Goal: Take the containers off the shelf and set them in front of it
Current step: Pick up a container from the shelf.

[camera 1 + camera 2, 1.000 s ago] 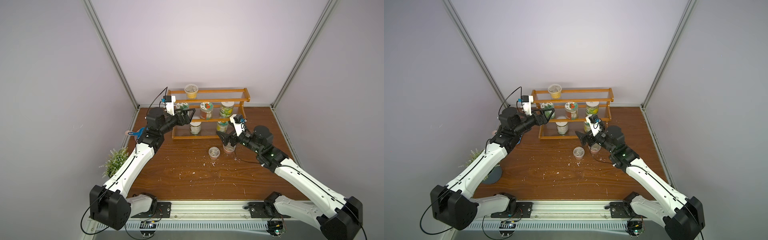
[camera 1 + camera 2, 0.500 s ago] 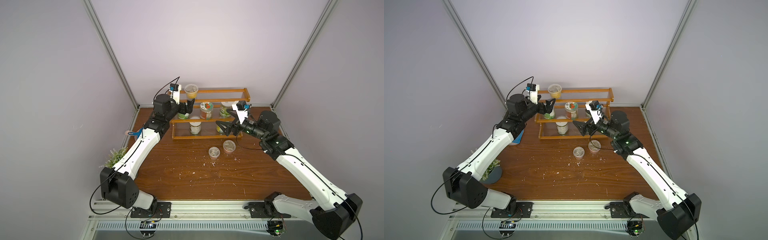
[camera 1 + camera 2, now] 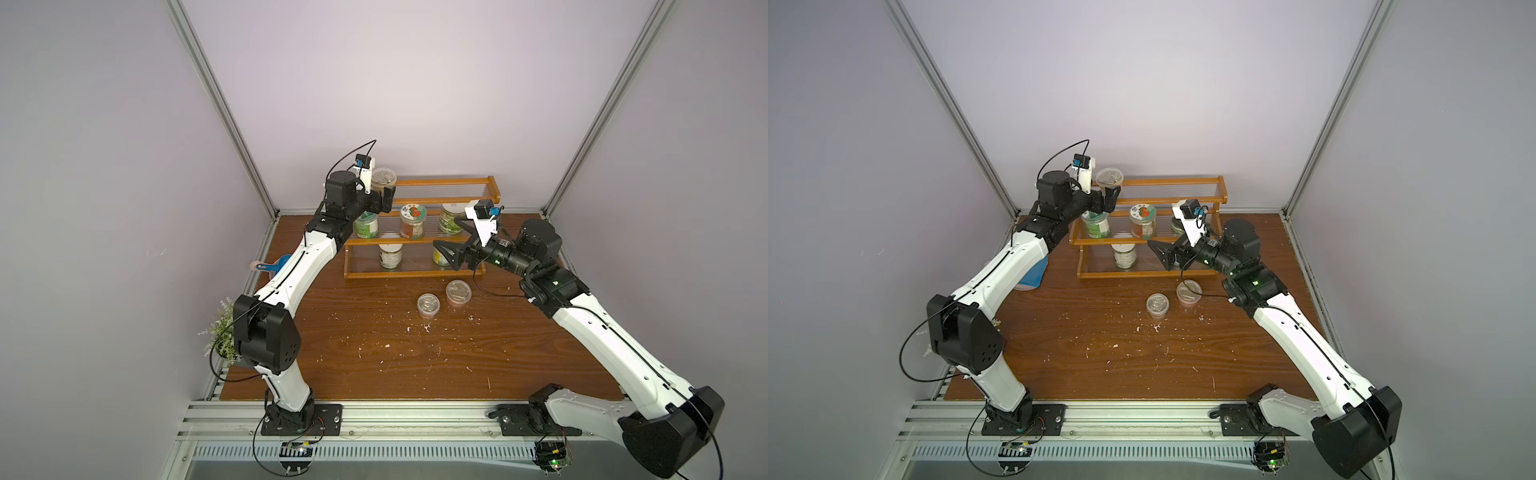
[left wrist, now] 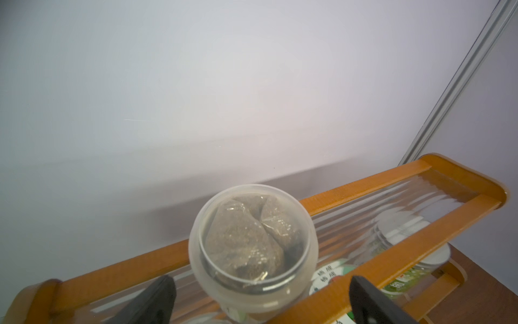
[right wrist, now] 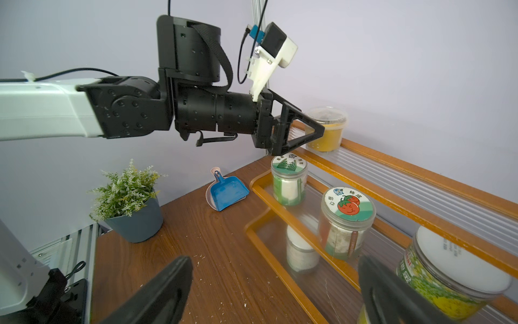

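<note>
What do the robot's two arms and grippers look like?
The left arm and right arm have white shells, black joints and thin black cables. The left gripper and right gripper have black triangular jaws; each carries a white camera mount.

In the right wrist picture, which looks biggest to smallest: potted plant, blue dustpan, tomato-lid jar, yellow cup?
1. Potted plant.
2. Tomato-lid jar, though it sits nearer the camera.
3. Blue dustpan and yellow cup look about alike.

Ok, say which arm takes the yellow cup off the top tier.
Left. The left gripper, open, has a finger either side of the yellow cup on the shelf; the right gripper hangs open at about the same height.
</note>
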Robot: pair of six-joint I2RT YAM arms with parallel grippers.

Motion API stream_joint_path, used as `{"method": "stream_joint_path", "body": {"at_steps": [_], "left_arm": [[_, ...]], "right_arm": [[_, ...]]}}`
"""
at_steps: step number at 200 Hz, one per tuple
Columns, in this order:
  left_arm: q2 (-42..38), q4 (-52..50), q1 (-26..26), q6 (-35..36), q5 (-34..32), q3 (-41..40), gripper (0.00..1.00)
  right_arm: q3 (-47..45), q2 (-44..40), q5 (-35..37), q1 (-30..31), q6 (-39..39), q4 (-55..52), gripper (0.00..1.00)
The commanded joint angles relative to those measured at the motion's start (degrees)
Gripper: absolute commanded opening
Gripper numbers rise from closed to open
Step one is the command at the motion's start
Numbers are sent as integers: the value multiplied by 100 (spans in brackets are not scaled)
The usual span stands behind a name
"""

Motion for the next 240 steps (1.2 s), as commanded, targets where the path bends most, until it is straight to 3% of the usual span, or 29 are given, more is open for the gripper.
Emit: {"method": "stream_joint_path", "body": {"at_steps": [1,93,134,168,221,240], "left_arm": [[195,-65,102,-18,91,212,100],[755,350,221,14,228,517,100],[646,858,226,28,237,211,85],[653,897,235,73,287,153,83],[437,1194,234,131,250,-162,68],[423,1175,234,136,229,-186,68]], "right_arm": [[153,-170,-109,-54,-6,96,99],[-13,-171,-240,-228,28,266,99],[-61,-144,-292,-293,29,328,99],[-67,-133,-356,-329,29,353,99],[-101,-127,-389,-363,36,408,99],[-123,-118,-407,-364,62,473,99]]}}
